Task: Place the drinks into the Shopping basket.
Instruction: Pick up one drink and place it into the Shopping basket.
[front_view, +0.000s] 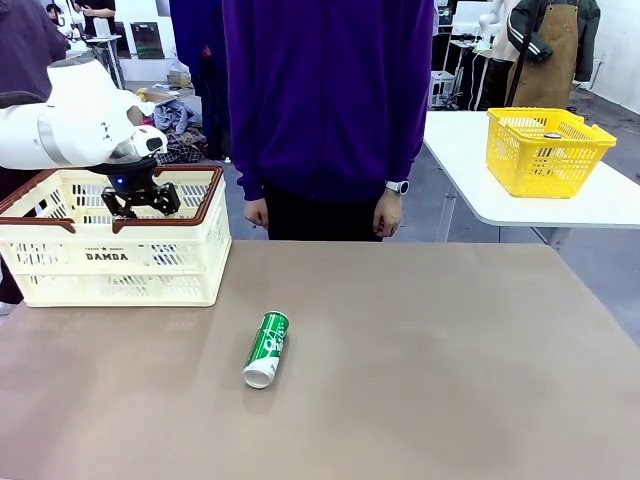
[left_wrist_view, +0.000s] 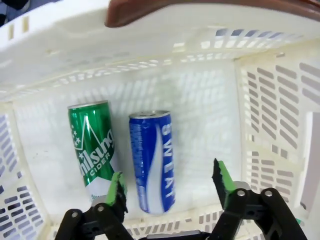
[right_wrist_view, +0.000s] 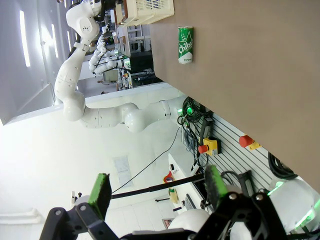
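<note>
My left gripper (front_view: 141, 203) hangs open over the cream Shopping basket (front_view: 150, 262) at the table's far left. Looking down past its fingers, my left gripper (left_wrist_view: 170, 187) stands open above the basket floor, where a blue-and-white SWEAT can (left_wrist_view: 151, 160) and a green can (left_wrist_view: 93, 145) lie side by side, both free of the pads. Another green can (front_view: 266, 348) lies on its side on the brown table near the middle, seen too in the right wrist view as the green can (right_wrist_view: 185, 44). My right gripper (right_wrist_view: 157, 192) is open and holds nothing.
A person in a purple top (front_view: 325, 100) stands at the far edge, hands hanging down. A yellow mesh basket (front_view: 545, 148) sits on a white side table at the right. The basket's brown rim (left_wrist_view: 210, 10) runs just above my left fingers.
</note>
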